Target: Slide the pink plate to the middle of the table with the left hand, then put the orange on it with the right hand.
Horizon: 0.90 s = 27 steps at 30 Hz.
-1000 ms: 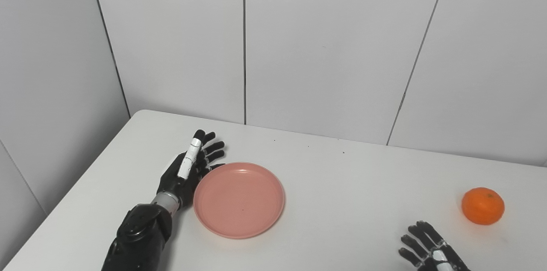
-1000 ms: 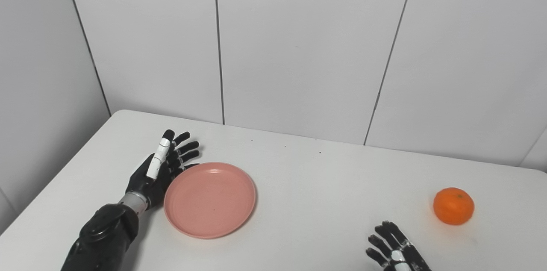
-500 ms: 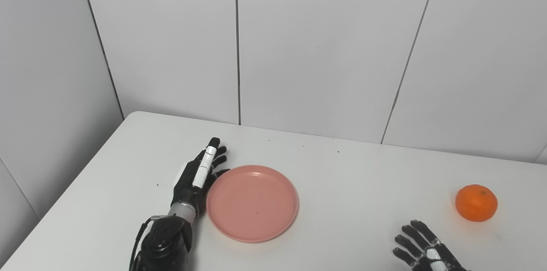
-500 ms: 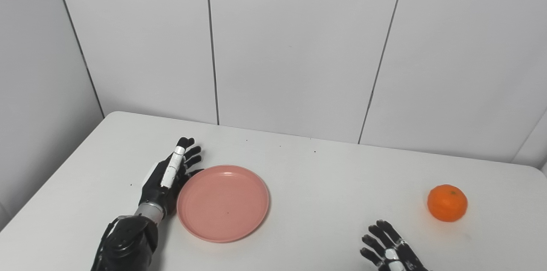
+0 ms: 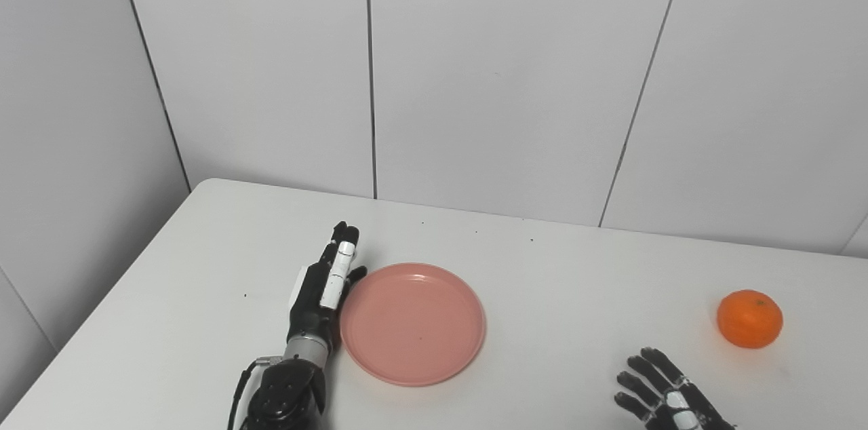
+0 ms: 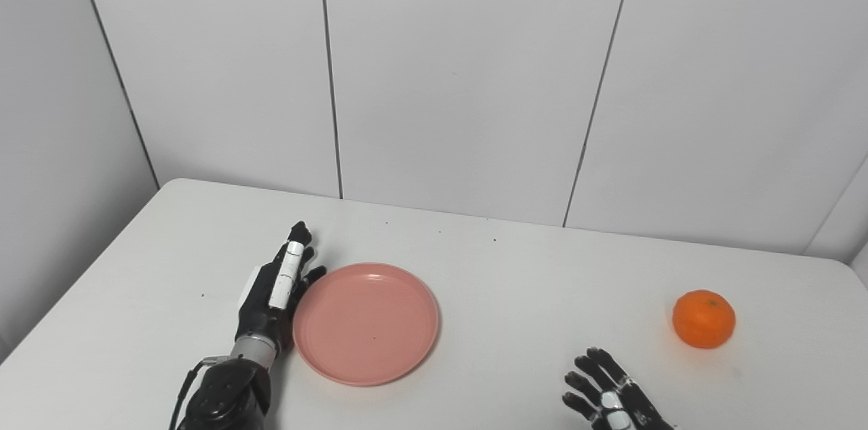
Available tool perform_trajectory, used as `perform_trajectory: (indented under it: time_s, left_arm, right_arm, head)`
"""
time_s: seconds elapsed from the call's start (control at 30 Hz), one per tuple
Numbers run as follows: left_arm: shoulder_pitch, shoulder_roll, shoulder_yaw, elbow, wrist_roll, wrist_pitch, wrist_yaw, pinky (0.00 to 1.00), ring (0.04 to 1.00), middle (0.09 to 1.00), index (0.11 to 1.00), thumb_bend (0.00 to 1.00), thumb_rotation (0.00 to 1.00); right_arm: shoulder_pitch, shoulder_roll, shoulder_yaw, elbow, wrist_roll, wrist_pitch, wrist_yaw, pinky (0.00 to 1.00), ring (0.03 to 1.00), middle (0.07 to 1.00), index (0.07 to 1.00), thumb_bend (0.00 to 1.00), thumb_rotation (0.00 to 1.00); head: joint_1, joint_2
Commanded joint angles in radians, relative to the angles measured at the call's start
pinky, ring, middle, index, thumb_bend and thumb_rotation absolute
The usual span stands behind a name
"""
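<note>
The pink plate (image 5: 413,323) lies flat on the white table (image 5: 556,281), left of the middle. My left hand (image 5: 324,287) stands on edge with its fingers straight, pressed against the plate's left rim; it is open and holds nothing. An orange (image 5: 749,319) rests far to the right on the table. At the bottom edge my right hand (image 5: 661,399) lies open with fingers spread, below and left of the orange and apart from it. In the right eye view the same plate (image 6: 366,323), orange (image 6: 704,319), left hand (image 6: 279,287) and right hand (image 6: 607,397) show.
White wall panels (image 5: 508,77) rise right behind the table's far edge. The table's left edge (image 5: 115,287) runs diagonally close to my left arm. A few dark specks dot the tabletop near the back.
The plate has slid to the right with my left hand pushing its left rim; the hand has turned more upright, fingers closer together. The camera has also shifted. The right hand hardly moved.
</note>
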<state>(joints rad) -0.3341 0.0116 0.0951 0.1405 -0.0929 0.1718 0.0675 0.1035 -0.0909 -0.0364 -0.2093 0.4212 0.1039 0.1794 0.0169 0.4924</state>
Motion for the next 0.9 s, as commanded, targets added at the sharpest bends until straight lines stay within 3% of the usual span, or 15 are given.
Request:
perform_trajectory:
  time_s: [0.0,0.13,0.33,0.43,0.87]
  left_arm:
    - [-0.024,-0.011,-0.013,0.006,0.005,-0.045,-0.009,0.89,0.997,0.983,0.956,0.80,0.85]
    - [-0.030,-0.016,-0.034,0.034,0.037,-0.077,-0.002,0.86,0.989,0.978,0.940,0.77,0.83]
    - [-0.036,-0.033,-0.051,0.054,0.067,-0.095,0.008,0.82,0.967,0.988,0.943,0.86,0.84]
    - [-0.037,-0.043,-0.056,0.050,0.071,-0.091,0.009,0.80,0.964,0.987,0.951,0.83,0.84]
    - [-0.061,-0.078,-0.043,0.098,0.010,-0.133,-0.011,0.88,0.989,1.000,1.000,0.76,0.86]
  right_arm:
    - [-0.002,0.005,0.003,-0.001,-0.008,0.003,0.003,0.78,0.804,0.825,0.807,0.78,0.56]
    - [-0.007,0.008,0.004,0.012,-0.020,-0.007,0.004,0.77,0.799,0.822,0.804,0.81,0.56]
    - [-0.008,0.014,0.002,0.012,-0.031,-0.003,0.002,0.77,0.807,0.822,0.805,0.79,0.56]
    - [-0.001,0.018,0.004,-0.002,-0.031,0.005,0.000,0.77,0.809,0.824,0.803,0.78,0.56]
    - [-0.002,0.040,0.024,-0.010,-0.046,0.001,0.000,0.77,0.800,0.823,0.798,0.81,0.55]
  head:
    - [-0.003,-0.009]
    - [-0.005,-0.014]
    - [-0.009,-0.007]
    - [-0.015,0.002]
    - [-0.081,0.007]
